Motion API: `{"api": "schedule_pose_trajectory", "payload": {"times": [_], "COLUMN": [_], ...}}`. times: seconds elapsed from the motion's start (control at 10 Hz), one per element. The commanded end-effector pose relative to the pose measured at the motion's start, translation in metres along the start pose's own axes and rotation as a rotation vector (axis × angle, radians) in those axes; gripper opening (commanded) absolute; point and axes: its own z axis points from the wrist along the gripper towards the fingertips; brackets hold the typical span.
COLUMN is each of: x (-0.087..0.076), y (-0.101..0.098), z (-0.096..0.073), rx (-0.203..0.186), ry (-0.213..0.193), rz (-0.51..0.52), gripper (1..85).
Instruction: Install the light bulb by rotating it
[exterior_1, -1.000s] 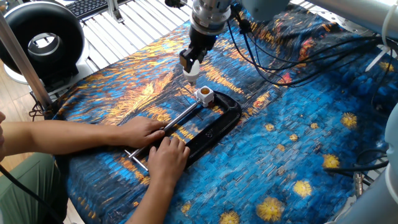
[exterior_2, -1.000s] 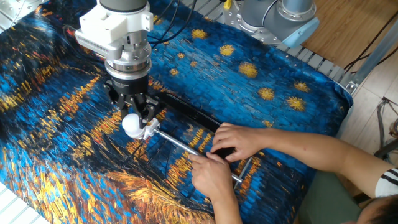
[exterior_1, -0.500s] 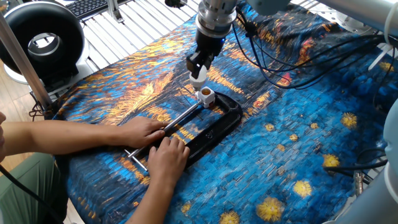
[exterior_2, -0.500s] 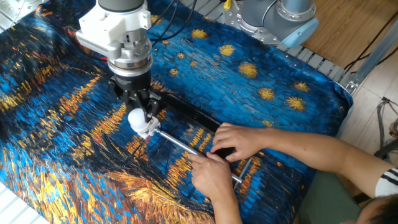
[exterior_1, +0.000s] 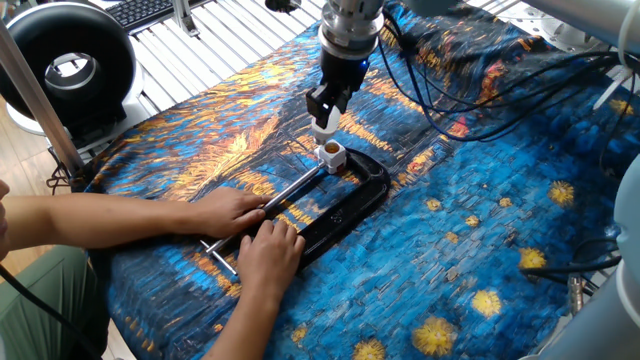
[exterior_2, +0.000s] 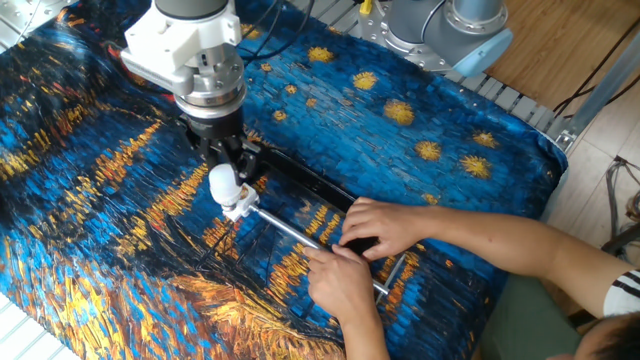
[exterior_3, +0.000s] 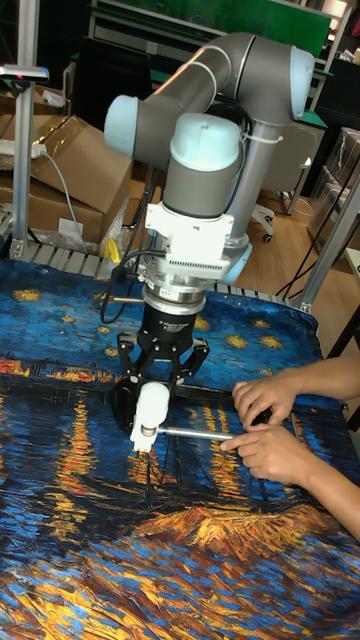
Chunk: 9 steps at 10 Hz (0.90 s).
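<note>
Over the last second we have carried the light bulb sideways and down, so it now hangs just above the white socket base held in the black C-clamp. Our gripper stays closed on the bulb's globe, neck downward. We judge that lowering and turning come next, while a person's hands steady the clamp

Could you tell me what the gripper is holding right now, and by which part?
The gripper holds the light bulb by its frosted globe, neck pointing down towards the white socket.
</note>
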Motion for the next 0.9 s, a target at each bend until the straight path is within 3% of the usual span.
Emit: {"api": "schedule_pose_trajectory", "payload": {"times": [0.0,0.3,0.6,0.7,0.8], "x": [0.000,0.008,0.013,0.018,0.024], "y": [-0.002,-0.001,0.009,0.010,0.000], "z": [-0.014,-0.018,-0.018,-0.018,-0.018], "rx": [0.019,0.017,-0.015,-0.016,0.015], "ry": [0.036,0.069,0.089,0.105,0.130], "rz": [-0.002,-0.005,-0.041,-0.095,-0.239], "gripper": [1.0,1.0,1.0,1.0,1.0]}}
